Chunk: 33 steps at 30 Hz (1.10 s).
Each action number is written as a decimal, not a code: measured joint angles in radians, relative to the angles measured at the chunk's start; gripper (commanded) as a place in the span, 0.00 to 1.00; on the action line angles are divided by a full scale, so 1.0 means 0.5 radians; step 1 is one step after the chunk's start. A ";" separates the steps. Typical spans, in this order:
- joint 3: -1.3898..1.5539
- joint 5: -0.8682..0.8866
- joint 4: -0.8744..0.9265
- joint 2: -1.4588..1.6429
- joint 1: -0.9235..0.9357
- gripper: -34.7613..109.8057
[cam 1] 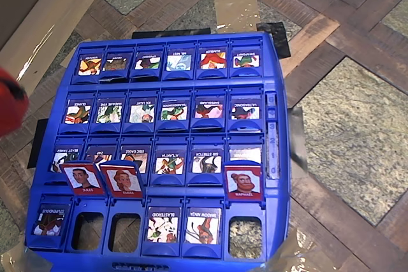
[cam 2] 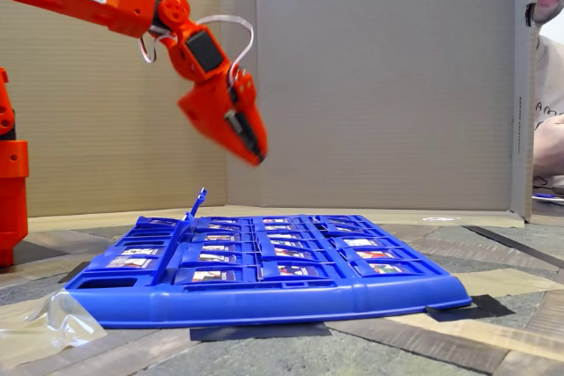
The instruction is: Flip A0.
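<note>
Tool [cam 2: 258, 158] of mine hangs in the air above the left half of the blue game board [cam 2: 264, 301] in the fixed view, well clear of it. It is clenched, the orange tips meeting in one point with nothing between them.

From overhead, the game board [cam 1: 159, 39] lies flat on the patterned tabletop [cam 1: 357, 125], with four rows of six picture tiles. Three red-framed tiles in the bottom row stand raised: Jules [cam 1: 83, 178] and Emma [cam 1: 123, 181] side by side towards the left, and Raphael [cam 1: 243, 183] at the right end. Below each is an open slot [cam 1: 87, 230]. The other tiles lie flat in their frames.

A0 is somewhere among these tiles, but the lettering is too small for me to tell which one it is.

In the fixed view a raised tile [cam 2: 196, 204] sticks up at the left of the board. Clear tape [cam 2: 53, 319] holds the near left corner down. A cardboard wall [cam 2: 379, 77] stands behind, and a person [cam 2: 551, 85] sits at the right edge.
</note>
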 measured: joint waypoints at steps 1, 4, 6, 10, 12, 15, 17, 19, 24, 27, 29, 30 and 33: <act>0.025 -0.012 -0.067 0.040 0.021 0.26; 0.114 -0.031 -0.245 0.175 0.080 0.25; 0.202 -0.064 -0.374 0.282 0.120 0.25; 0.387 -0.117 -0.617 0.476 0.212 0.25; 0.448 -0.147 -0.693 0.552 0.252 0.25; 0.528 -0.153 -0.813 0.681 0.310 0.24; 0.583 -0.153 -0.905 0.782 0.337 0.24; 0.644 -0.153 -0.994 0.899 0.356 0.24; 0.813 -0.083 -1.218 1.230 0.414 0.24; 0.963 -0.052 -1.405 1.448 0.445 0.24; 1.077 -0.043 -1.516 1.608 0.463 0.24; 1.132 -0.034 -1.565 1.690 0.469 0.24; 1.264 -0.003 -1.672 1.899 0.476 0.24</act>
